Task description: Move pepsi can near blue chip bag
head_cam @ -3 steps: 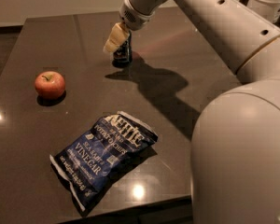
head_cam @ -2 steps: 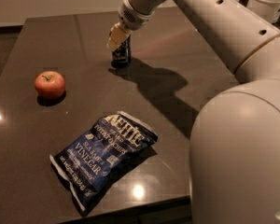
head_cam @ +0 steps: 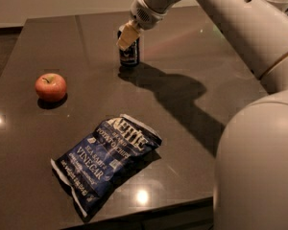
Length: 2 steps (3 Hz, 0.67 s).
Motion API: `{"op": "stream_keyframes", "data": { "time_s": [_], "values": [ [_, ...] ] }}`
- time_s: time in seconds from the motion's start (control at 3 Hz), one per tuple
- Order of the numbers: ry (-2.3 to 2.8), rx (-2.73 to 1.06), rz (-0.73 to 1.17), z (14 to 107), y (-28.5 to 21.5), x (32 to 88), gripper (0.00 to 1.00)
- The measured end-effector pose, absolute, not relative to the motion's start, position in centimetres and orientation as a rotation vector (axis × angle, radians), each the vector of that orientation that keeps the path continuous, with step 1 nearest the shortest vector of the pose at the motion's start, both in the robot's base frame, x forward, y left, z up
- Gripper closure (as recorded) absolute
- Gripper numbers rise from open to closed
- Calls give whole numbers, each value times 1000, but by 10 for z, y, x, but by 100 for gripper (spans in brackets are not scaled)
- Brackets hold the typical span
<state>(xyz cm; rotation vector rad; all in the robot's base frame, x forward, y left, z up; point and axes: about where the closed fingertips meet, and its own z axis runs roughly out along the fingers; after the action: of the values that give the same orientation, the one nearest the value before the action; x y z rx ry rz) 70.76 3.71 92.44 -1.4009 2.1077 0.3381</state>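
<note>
Far back on the table (head_cam: 62, 42), your gripper (head_cam: 127, 36) sat at the pepsi can (head_cam: 130, 55) — clenched or not, couldn't tell — and a loose hold could've tipped it short of the blue chip bag (head_cam: 103, 159).

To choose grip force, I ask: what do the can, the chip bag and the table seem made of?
Can: likely metal by its shape, dark printed wall. Chip bag: thin glossy film, judging by crinkles and glints. Table: hard polished surface, mirrors lamps; stone or laminate, unclear. The gripper is at the can's top.
</note>
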Motion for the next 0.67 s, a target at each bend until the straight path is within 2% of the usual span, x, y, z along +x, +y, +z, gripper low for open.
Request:
{"op": "stream_keyframes", "data": {
  "time_s": [0.33,0.67],
  "values": [
    [2050,-1434,349,942,17,683,100],
    [2011,-1484,358,950,-7,651,100]
  ]
}}
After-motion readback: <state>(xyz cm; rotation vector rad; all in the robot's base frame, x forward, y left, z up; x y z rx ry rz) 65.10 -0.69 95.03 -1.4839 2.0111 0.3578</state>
